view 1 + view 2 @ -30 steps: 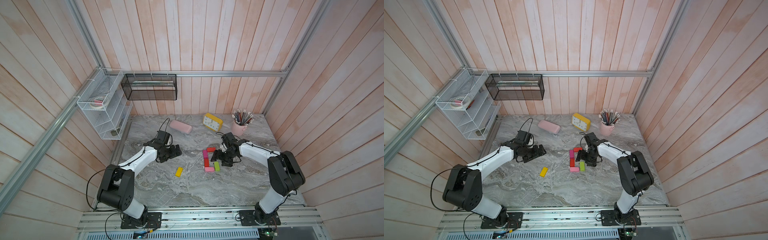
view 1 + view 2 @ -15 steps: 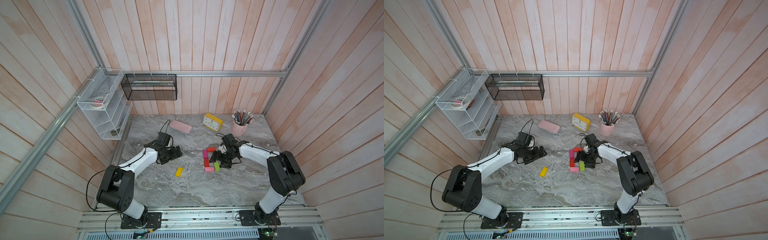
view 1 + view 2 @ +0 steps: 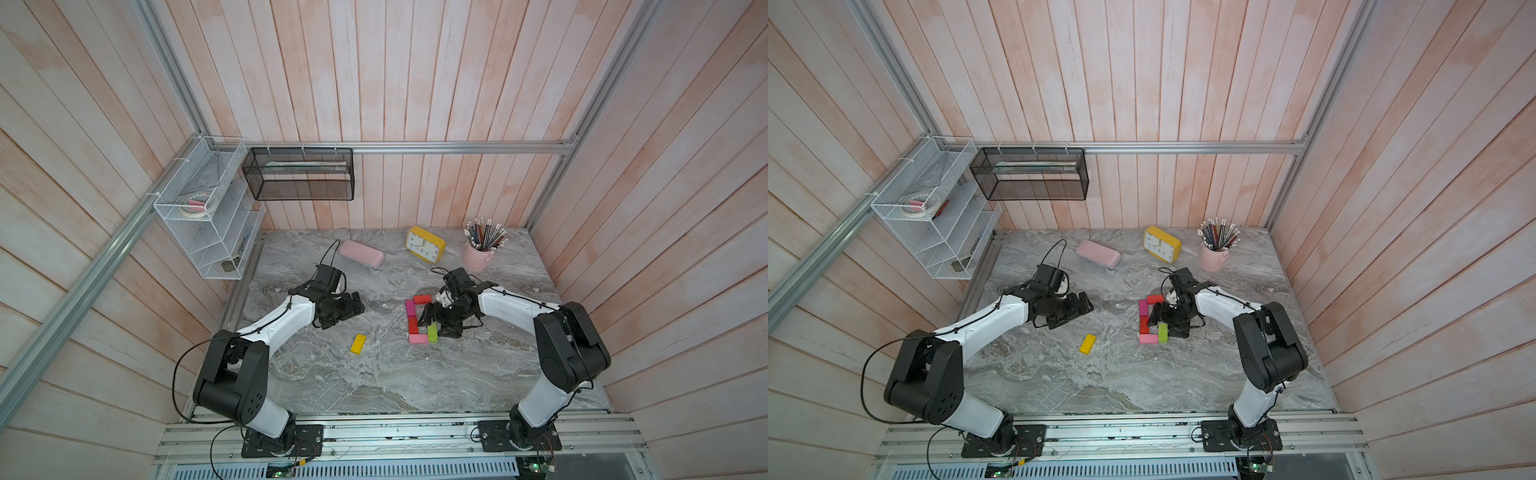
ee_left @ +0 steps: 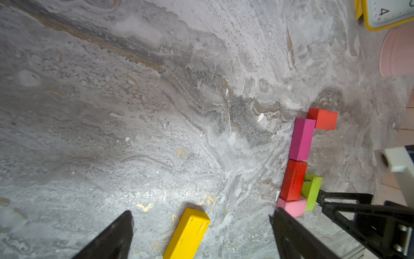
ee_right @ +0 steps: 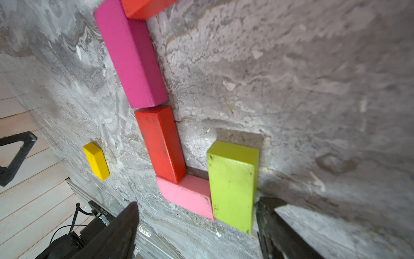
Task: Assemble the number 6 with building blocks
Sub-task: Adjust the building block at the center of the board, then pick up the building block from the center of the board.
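**DIGIT 6: LOOP SIDE SET, CLOSING BAR NOT YET LAID**

Directions are read in a top view, with 12 o'clock toward the back wall.

1. Right tool (image 5: pixel 196 204): jaws spread wide, gripping nothing. One fingertip sits just beside the outer face of the lime green brick (image 5: pixel 231 186). The other fingertip stands clear of it.
2. The lime green brick lies at 4 o'clock of the figure, butted against the light pink brick (image 5: pixel 186 195), which forms the base.
3. The lower red brick (image 5: pixel 160 143) and the magenta brick (image 5: pixel 132 56) run from the base toward 12 o'clock as the spine. The upper red brick (image 3: pixel 422 298) caps the spine and points to 3 o'clock.
4. The yellow brick (image 3: pixel 358 343) lies alone on the counter (image 3: pixel 374 386), at 8 o'clock of the figure and well apart from it.
5. Left tool (image 4: pixel 200 218): open, empty, hovering on the yellow brick's 12 o'clock side.

Assessment: five of six bricks appear placed, and the loop lacks its top bar. The right tool should withdraw toward 3 o'clock without dragging the lime green brick. The yellow brick then needs laying crosswise from the spine to that brick's far end.
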You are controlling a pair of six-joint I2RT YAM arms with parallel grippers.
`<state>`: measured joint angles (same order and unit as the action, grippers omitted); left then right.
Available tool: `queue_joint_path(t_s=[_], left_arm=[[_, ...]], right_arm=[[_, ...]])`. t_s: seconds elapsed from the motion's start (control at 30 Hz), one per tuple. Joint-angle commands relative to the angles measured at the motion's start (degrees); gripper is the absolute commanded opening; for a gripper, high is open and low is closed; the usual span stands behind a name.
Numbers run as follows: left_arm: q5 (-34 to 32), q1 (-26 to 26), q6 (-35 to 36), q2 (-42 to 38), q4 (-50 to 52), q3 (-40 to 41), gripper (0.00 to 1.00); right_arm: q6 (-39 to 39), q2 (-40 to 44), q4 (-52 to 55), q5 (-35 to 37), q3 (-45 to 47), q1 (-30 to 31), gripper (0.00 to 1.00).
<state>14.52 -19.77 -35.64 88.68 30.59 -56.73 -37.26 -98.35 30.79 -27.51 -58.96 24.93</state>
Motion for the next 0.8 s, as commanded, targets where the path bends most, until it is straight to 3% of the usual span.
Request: queue_joint_path(t_s=[0.0,0.4,0.57,0.77], left_arm=[[-0.81,0.05,-0.11,-0.31,-0.77,0.19,0.98],[-2.04,1.01,-0.64,-1.45,0.61,-0.06,0.98],[2.11,7.17,-4.49,-6.20,-1.47,4.42,0.98],[1.51,12.03,-2.71,-10.37,2.87,5.25,0.98]], right_arm=[[0.81,0.68,-0.30,-0.53,0.46,-0.14,0.83],[3.97,5.62,8.53,15.52,-7.30,1.32,0.82],[9.09,3.37,12.24,18.34,-15.35,8.29,0.82],[11.20,-4.70,14.38,19.51,-24.64,15.73,0.79]])
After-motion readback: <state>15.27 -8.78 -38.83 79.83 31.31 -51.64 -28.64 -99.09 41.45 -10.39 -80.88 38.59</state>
